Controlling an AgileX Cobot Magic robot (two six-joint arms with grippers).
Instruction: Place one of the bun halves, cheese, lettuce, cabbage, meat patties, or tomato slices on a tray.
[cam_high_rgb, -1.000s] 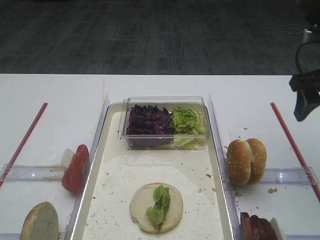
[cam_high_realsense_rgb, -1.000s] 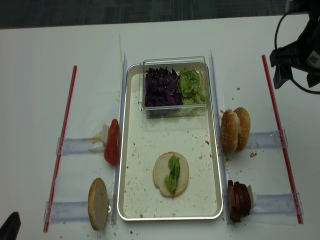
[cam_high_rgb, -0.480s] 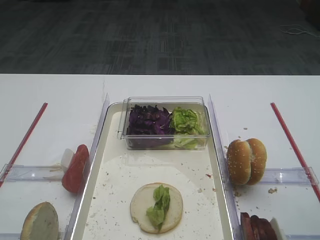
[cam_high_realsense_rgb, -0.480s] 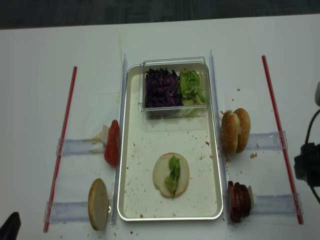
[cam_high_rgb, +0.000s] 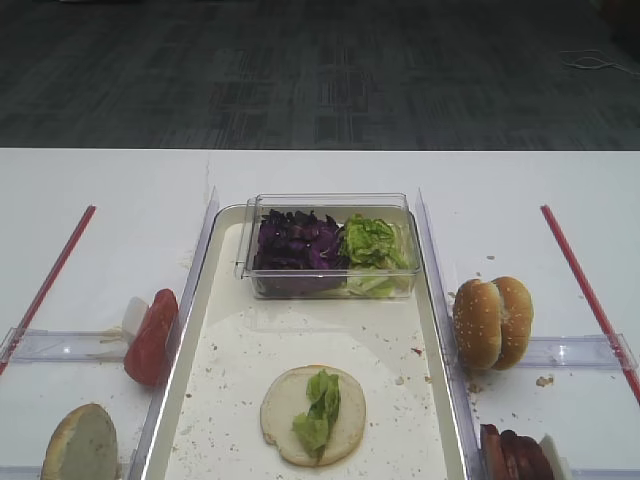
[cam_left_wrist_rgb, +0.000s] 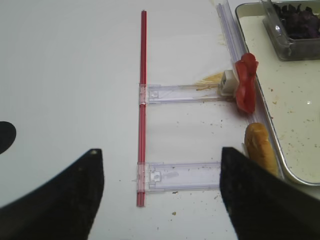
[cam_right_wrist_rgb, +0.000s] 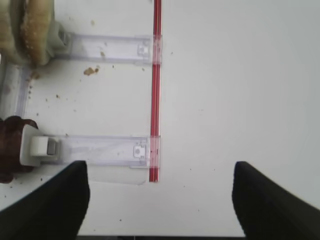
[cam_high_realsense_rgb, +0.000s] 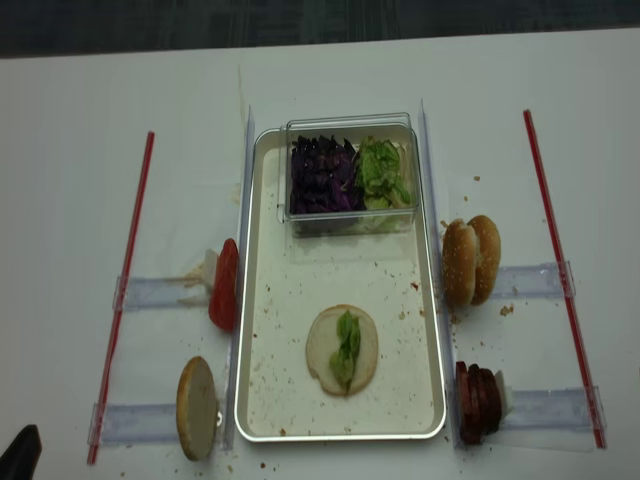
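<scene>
White table (cam_high_realsense_rgb: 70, 250): tray (cam_high_realsense_rgb: 262, 400) at centre, red strips (cam_high_realsense_rgb: 124, 270), clear holders (cam_high_realsense_rgb: 150, 293), tomato slices (cam_high_realsense_rgb: 224, 285), bun halves (cam_high_realsense_rgb: 472, 260), meat patties (cam_high_realsense_rgb: 476, 402) beside.

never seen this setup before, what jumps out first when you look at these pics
The long off-white tray down the middle, speckled with crumbs, with a single bun half lying cut face up and a strip of lettuce on it. At its far end a clear box holds purple cabbage beside more green leaves. Red tomato slices stand left, dark meat patties right.
</scene>
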